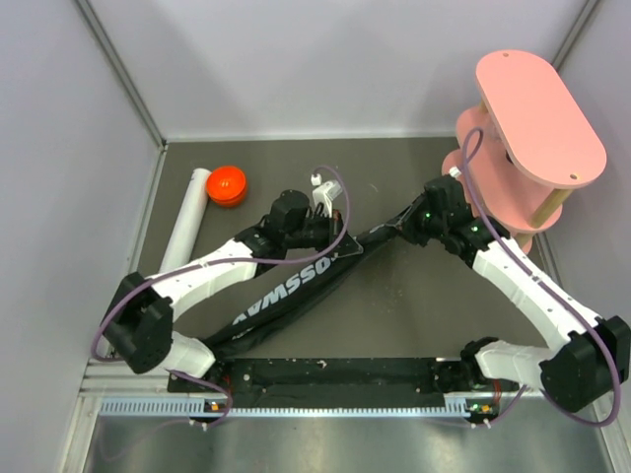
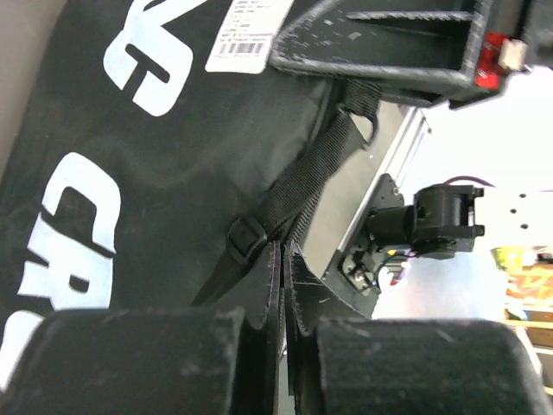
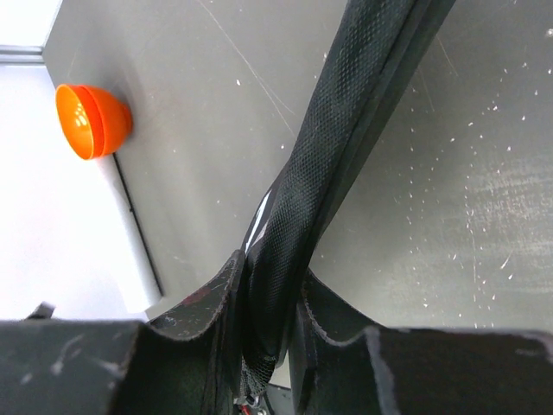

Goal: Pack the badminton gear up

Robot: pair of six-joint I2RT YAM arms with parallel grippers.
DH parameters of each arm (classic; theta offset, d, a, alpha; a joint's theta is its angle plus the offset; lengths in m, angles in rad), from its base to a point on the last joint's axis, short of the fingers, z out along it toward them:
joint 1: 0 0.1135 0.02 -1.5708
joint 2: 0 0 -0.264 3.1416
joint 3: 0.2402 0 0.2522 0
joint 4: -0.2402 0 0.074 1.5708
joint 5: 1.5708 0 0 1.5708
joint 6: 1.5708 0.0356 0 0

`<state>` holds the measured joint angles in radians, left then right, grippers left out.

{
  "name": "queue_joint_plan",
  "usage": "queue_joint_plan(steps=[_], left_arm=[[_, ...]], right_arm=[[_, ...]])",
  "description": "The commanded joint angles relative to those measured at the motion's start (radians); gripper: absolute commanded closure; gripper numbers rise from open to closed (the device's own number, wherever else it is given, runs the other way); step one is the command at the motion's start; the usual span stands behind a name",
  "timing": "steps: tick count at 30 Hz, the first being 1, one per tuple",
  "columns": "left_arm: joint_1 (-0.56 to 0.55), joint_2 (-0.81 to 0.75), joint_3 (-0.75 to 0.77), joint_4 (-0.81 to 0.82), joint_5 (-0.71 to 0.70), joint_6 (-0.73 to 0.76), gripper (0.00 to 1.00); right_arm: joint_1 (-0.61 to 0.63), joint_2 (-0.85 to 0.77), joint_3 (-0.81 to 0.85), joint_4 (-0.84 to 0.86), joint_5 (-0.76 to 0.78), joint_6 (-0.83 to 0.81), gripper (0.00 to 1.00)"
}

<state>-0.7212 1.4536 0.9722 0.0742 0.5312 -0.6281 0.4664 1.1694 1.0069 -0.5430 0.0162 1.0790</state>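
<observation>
The black "CROSSWAY" bag is held up slantwise above the table, wide end near left, narrow end far right. My left gripper grips the bag's upper middle. In the left wrist view it is shut on a thin black part of the bag, at the strap. My right gripper is shut on the bag's narrow textured end, which runs up between its fingers. A long white tube lies at the left. Two stacked orange bowls stand beside its far end.
A pink tiered oval shelf stands at the far right, close behind the right arm. A white barcode label hangs on the bag. A small white piece shows beyond the left wrist. Grey walls close in on three sides.
</observation>
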Motion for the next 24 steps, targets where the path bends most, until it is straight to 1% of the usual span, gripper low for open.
queue_joint_plan(steps=[1,4,5,6,7,9,12,14,15,16,17,18,20,22,23,24], left_arm=[[-0.027,-0.148,-0.035,-0.045,-0.196,0.129,1.0],[-0.04,-0.263,-0.108,-0.109,-0.298,0.172,1.0],[-0.041,-0.292,-0.128,-0.119,-0.318,0.177,1.0],[-0.043,-0.355,-0.15,-0.125,-0.332,0.182,1.0],[-0.044,-0.387,-0.196,-0.129,-0.344,0.18,1.0],[-0.046,-0.473,-0.234,-0.136,-0.369,0.17,1.0],[-0.05,-0.557,-0.294,-0.183,-0.392,0.13,1.0],[-0.055,-0.608,-0.331,-0.243,-0.419,0.099,1.0],[-0.057,-0.625,-0.342,-0.263,-0.462,0.087,1.0],[-0.055,-0.64,-0.361,-0.283,-0.482,0.056,1.0],[-0.055,-0.663,-0.369,-0.322,-0.509,0.039,1.0],[-0.055,-0.67,-0.372,-0.335,-0.522,0.024,1.0],[-0.055,-0.665,-0.372,-0.335,-0.513,0.002,1.0],[-0.058,-0.642,-0.357,-0.315,-0.464,-0.016,1.0],[-0.064,-0.618,-0.351,-0.304,-0.452,-0.019,1.0],[-0.067,-0.605,-0.343,-0.283,-0.447,-0.024,1.0]], right_arm=[[-0.003,0.039,0.045,0.092,0.04,-0.01,1.0],[-0.012,0.117,0.114,0.095,0.073,-0.034,1.0],[-0.027,0.133,0.131,0.098,0.071,-0.051,1.0],[-0.035,0.166,0.162,0.103,0.076,-0.06,1.0],[-0.041,0.179,0.174,0.118,0.079,-0.074,1.0],[-0.066,0.206,0.203,0.143,0.082,-0.108,1.0],[-0.104,0.272,0.254,0.196,0.077,-0.157,1.0],[-0.124,0.361,0.301,0.239,0.019,-0.226,1.0],[-0.136,0.401,0.388,0.238,-0.002,-0.258,1.0],[-0.14,0.491,0.439,0.233,-0.031,-0.298,1.0],[-0.14,0.525,0.491,0.212,-0.062,-0.359,1.0],[-0.138,0.561,0.577,0.171,-0.073,-0.379,1.0],[-0.138,0.625,0.634,0.141,-0.111,-0.434,1.0],[-0.138,0.638,0.657,0.117,-0.123,-0.458,1.0],[-0.137,0.647,0.661,0.104,-0.146,-0.487,0.94],[-0.135,0.645,0.665,0.072,-0.148,-0.499,0.84]])
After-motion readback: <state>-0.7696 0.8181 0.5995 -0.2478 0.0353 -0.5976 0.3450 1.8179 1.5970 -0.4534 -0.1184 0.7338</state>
